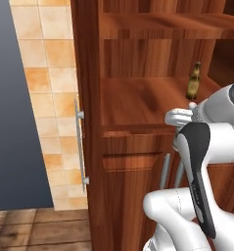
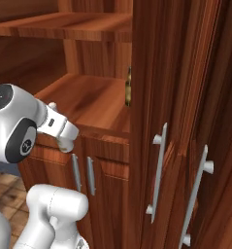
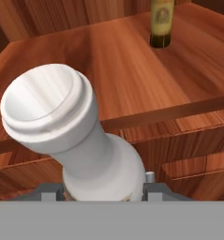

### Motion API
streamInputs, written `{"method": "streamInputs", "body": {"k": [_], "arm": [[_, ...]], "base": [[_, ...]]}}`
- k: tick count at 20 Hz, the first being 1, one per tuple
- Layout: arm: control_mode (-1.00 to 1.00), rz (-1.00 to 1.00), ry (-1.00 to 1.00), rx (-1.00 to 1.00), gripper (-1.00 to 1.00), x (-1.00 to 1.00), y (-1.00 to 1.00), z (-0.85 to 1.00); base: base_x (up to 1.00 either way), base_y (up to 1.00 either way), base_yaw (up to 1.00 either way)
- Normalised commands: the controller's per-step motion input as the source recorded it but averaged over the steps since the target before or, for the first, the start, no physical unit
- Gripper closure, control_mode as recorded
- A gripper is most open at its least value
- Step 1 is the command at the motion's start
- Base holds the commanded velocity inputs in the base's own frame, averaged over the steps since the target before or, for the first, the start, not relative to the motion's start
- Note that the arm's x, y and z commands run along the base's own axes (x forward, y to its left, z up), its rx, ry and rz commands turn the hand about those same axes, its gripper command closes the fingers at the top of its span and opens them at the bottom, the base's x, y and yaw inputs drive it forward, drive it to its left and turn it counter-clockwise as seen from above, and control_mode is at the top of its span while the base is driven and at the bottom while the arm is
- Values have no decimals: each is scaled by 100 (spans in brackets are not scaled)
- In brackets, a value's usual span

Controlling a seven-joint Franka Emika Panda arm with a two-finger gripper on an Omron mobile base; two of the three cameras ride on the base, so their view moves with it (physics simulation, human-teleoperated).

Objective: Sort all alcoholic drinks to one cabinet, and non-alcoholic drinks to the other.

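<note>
Wooden cabinet (image 1: 138,162) shelf: amber bottle (image 1: 193,81) upright | hand (image 3: 104,190) clamped on whitish bottle (image 3: 71,136)

Whitish bottle (image 3: 71,136) gripped; amber bottle (image 1: 193,81) shelved upright

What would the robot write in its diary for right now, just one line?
hand: shut on whitish bottle | place: just outside open cabinet shelf | amber bottle: standing on shelf | step: whitish bottle not yet shelved
</note>
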Motion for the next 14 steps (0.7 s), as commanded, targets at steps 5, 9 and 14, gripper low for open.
{"method": "streamInputs", "body": {"k": [5, 9, 14], "arm": [[100, 0, 0, 0, 100, 0, 0, 0], [100, 0, 0, 0, 100, 0, 0, 0], [-100, 0, 0, 0, 100, 47, 2, 21]], "base": [[44, 0, -13], [21, 0, -11], [6, 0, -1]]}}
